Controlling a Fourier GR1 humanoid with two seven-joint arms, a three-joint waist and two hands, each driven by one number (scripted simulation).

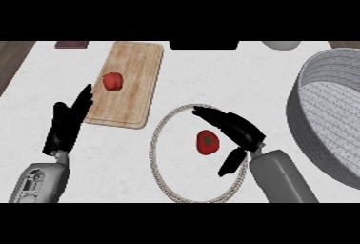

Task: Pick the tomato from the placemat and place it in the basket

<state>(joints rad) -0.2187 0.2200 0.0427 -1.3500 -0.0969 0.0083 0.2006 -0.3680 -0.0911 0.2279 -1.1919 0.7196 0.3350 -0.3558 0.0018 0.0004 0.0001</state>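
Your right hand (235,128) hovers spread over the placemat (160,164), fingers straight, thumb apart, not touching the tomato (206,142) lying on the placemat just beside the palm. The grey basket (309,119) sits right of the placemat on the white marbled surface (211,71). Left of it, your left hand (67,126) rests open beside a cutting board (134,90) carrying a red vegetable (112,81). You can read no writing.
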